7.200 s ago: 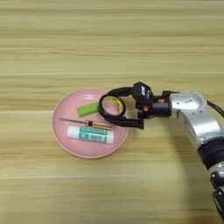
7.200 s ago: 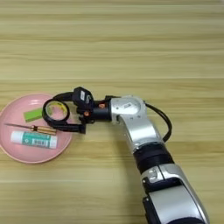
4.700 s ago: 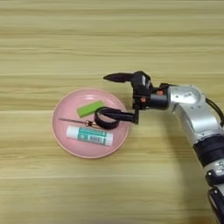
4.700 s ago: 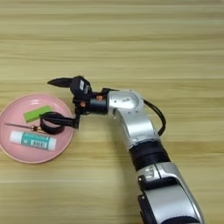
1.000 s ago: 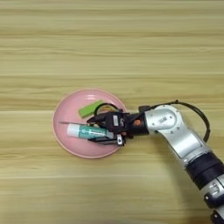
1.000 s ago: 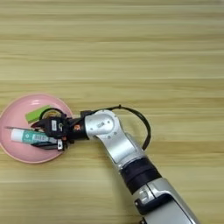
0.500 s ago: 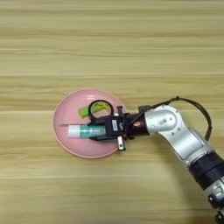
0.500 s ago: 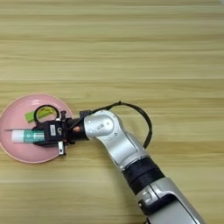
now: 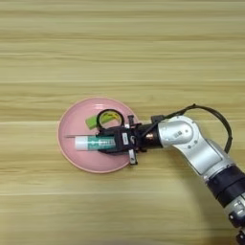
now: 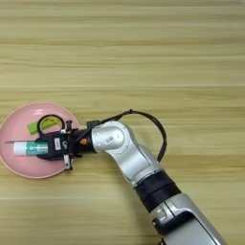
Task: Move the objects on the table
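The white-and-teal glue stick is lying across the middle of the round pink plate, the black two-fingered gripper with its jaws clamped on its teal end. The black tape roll with yellow core, small green block and thin orange-handled screwdriver are crowding just behind. The light wood-grain surface is lying open all around the plate.

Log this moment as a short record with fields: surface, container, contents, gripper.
surface: wooden table
container: pink plate
contents: tape roll, green block, glue stick, all on the plate; the screwdriver shows only as a thin tip left of the glue stick
gripper: right gripper over the plate, its fingers along both sides of the glue stick
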